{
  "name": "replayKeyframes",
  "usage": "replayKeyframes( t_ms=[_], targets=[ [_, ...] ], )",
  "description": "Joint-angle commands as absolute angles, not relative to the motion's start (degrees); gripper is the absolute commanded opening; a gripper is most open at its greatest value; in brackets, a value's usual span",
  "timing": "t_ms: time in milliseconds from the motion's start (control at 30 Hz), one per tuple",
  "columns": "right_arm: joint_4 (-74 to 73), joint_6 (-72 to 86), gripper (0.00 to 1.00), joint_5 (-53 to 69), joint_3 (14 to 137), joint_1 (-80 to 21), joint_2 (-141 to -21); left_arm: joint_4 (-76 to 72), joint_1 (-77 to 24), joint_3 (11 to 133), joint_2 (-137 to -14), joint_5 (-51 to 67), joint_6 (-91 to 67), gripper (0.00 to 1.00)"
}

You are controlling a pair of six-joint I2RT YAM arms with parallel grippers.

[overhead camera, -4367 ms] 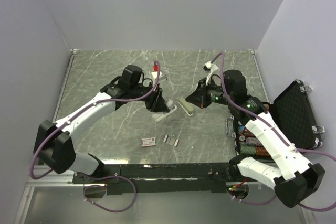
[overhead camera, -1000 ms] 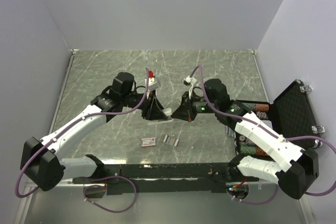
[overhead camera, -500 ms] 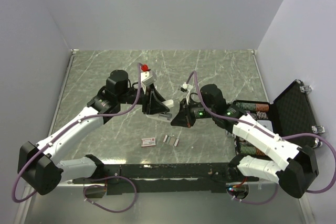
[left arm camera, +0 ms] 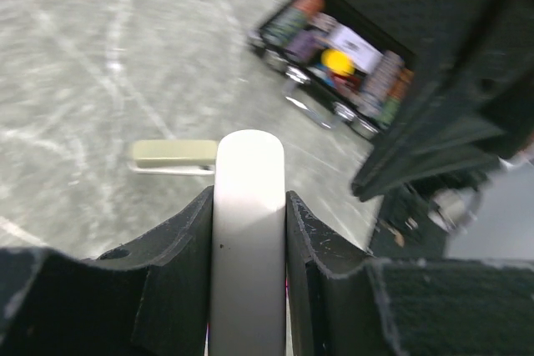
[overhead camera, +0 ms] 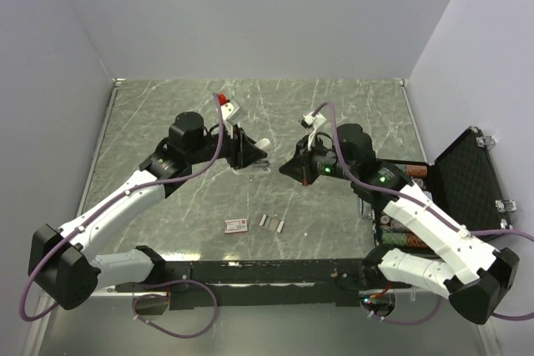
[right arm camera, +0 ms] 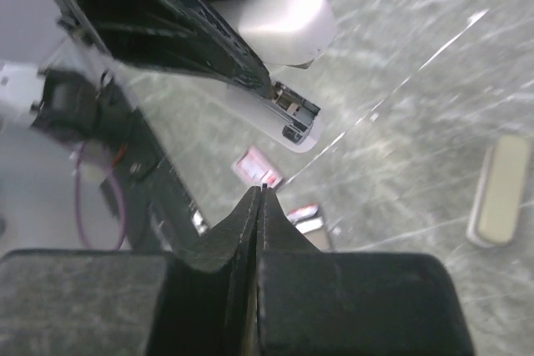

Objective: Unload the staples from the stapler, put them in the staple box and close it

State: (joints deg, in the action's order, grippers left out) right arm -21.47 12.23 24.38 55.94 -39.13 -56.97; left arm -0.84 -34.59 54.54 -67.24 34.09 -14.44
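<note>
My left gripper [overhead camera: 243,150] is shut on the white stapler [overhead camera: 262,145] and holds it above the table. In the left wrist view the stapler [left arm camera: 248,231] fills the gap between both fingers. The right wrist view shows the stapler [right arm camera: 284,27] hinged open, its lower magazine [right arm camera: 289,119] exposed. My right gripper [overhead camera: 289,166] hangs just right of it, and its jaws [right arm camera: 261,190] are pressed together with a tiny dark speck at the tip. Short silvery staples [overhead camera: 270,223] lie on the table near the front, also seen below the right fingers as staples [right arm camera: 310,224].
A small red-and-white box [overhead camera: 236,224] lies left of the staples. A beige oblong piece [right arm camera: 501,189] rests on the marble table [overhead camera: 150,122]. An open black case [overhead camera: 467,177] with coloured contents stands at the right edge.
My left gripper has raised the stapler and carried it toward the back. My right gripper has moved slightly left and toward the front, closer to the staples on the table.
</note>
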Motion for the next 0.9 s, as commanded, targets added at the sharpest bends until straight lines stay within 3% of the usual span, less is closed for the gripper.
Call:
replayKeyframes(
  t_ms=[0, 400, 867],
  targets=[
    [-16.0, 12.5, 0.00, 17.4, 58.1, -39.4, -59.7, -5.5, -34.7, 55.0, -67.2, 22.2, -17.8, 0.01],
    [5.4, 21.1, 0.00, 9.1, 56.6, -39.3, -69.2, -9.1, -34.7, 51.6, -67.6, 8.1, -27.9, 0.01],
    [8.3, 23.0, 0.00, 11.6, 59.2, -39.4, -75.8, -12.1, -34.7, 49.4, -66.7, 5.0, -31.2, 0.01]
  ],
)
